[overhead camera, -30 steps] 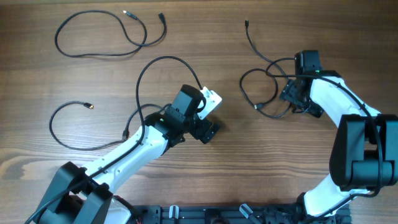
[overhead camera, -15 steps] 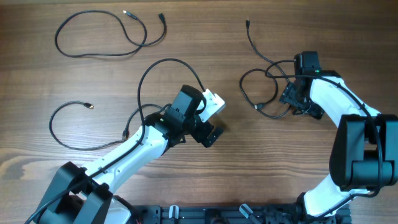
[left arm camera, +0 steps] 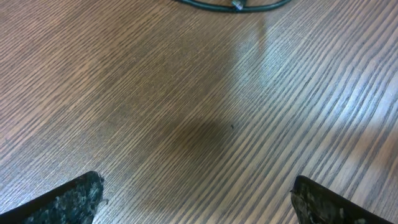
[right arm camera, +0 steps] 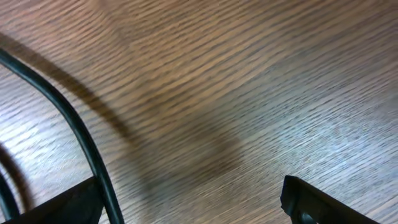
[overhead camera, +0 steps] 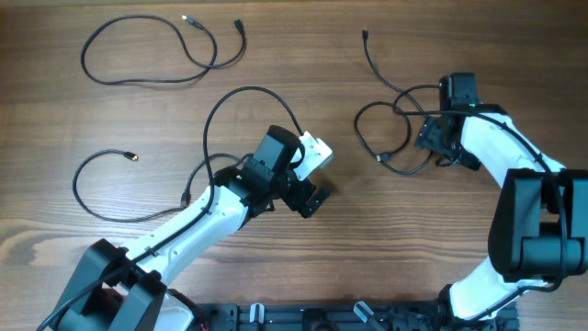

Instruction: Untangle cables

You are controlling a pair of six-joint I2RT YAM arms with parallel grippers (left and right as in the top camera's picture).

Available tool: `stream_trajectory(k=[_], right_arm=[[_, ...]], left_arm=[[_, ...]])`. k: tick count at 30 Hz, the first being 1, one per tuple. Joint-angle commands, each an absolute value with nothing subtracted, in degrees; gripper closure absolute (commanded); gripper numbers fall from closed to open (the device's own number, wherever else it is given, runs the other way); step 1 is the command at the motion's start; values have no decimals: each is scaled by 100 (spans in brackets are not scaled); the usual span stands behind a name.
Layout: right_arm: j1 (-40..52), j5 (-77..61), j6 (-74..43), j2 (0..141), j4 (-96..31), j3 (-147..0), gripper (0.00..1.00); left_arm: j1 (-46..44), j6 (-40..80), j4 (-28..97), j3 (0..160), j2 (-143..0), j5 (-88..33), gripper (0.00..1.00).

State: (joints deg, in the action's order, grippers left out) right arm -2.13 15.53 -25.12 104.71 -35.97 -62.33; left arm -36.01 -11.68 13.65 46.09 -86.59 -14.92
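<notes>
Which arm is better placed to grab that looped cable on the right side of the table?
Right. The right gripper is open and sits right at the looped cable, which shows close up in its wrist view. The left gripper, also open, hovers over the middle of the table, farther away.

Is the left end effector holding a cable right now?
No, the left end effector stands open over the table, nothing between its fingers.

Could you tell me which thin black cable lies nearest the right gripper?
The looped thin black cable beside the right gripper; the top-left cable and left-side cable lie far off.
</notes>
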Motion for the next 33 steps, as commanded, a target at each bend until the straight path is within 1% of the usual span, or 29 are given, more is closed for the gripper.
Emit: stream_trajectory(k=[1,5,6,7,9,13,17,20,26,32,33], right_arm=[[-578,1675,-2375,10556,-3590,-6222,8],[-991,1575,-2241,10556,-3627,-6222,9],[-1092,1317,-1994,10556,-3618,-6222,14],[-1100,1210,-1931,10556,-3621,-6222,17],[-1068,989,-1879,10556,-3592,-6222,17],[-884,287,-1625,10556,-3284,-6213,16],[-707,40,-1855,10556,-3103,-6213,16],[-539,-731,-1588,10556,-2786,-6213,16],[99,-753,-1509,10556,-2783,-6213,16],[316,-882,-1704,10554,-2729,-6215,16],[316,-851,-1761,10545,-2755,-6215,17]], left_arm=[[-3627,-1118,1308,4598,-8702,-1579,0],[-3627,-1118,1243,4598,-8702,-1579,0],[-3627,-1118,1190,4598,-8702,-1581,0],[-3627,-1118,1122,4598,-8702,-1581,0],[-3627,-1125,939,4598,-8702,-1581,0],[-3627,-1160,655,4598,-8702,-1581,0],[-3627,-1162,631,4598,-8702,-1579,0],[-3627,-1186,569,4598,-8702,-1538,0],[-3627,-1181,467,4598,-8702,-1538,0],[-3625,-1181,464,4598,-8702,-1538,0],[-3625,-1181,464,4598,-8702,-1535,0]])
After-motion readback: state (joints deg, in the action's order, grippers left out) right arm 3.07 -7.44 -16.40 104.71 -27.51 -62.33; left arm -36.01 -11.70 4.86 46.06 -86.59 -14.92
